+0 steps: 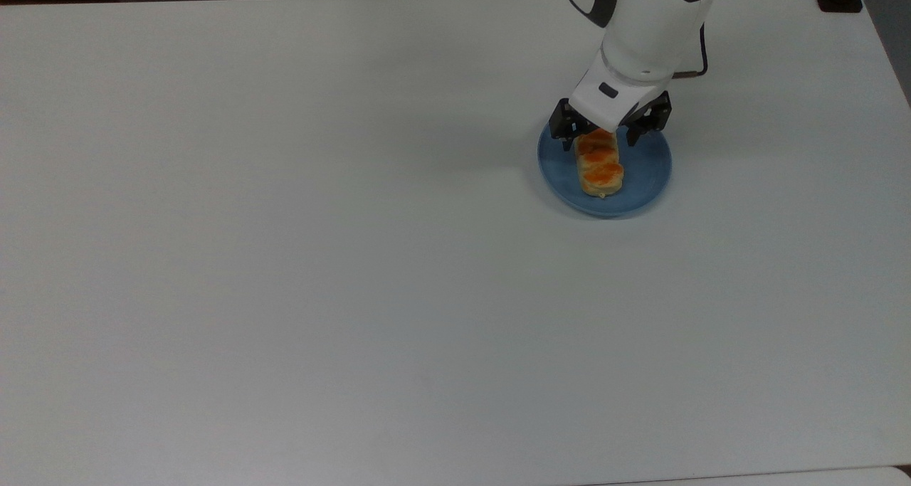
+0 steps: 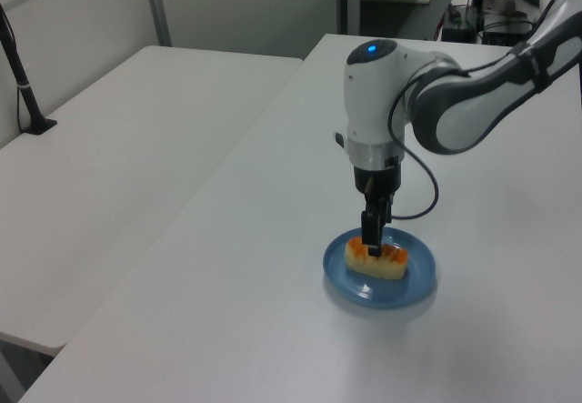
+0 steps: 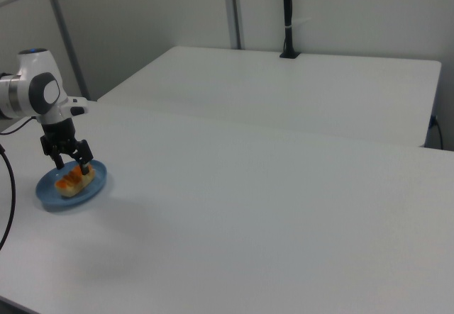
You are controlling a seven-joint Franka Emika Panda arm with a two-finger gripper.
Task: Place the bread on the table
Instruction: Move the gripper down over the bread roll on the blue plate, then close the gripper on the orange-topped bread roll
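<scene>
My jaws (image 1: 599, 139): spread open, one finger on each side of the bread (image 1: 600, 166), pointing straight down; whether the fingers touch it I cannot tell. In the left view my jaws (image 2: 372, 244) hang over the loaf's middle; in the right view they (image 3: 72, 164) stand just above it.

Bread: pale tan, oblong, orange-glazed bumps on top, lying flat in the middle of a round blue plate (image 1: 650, 176).

Plate: resting on my desk (image 1: 285, 258), toward the top view's upper right.

Desk: plain white, matte, large.

My arm (image 2: 427, 121): white with grey joints, a blue light on its top, a black cable looping beside the wrist.

Room: a second white desk (image 3: 298, 87) adjoining, a black pole (image 3: 286, 16) clamped at its far edge; pale partition walls (image 3: 142, 16) with metal uprights behind.

Writing or labels: none legible.
</scene>
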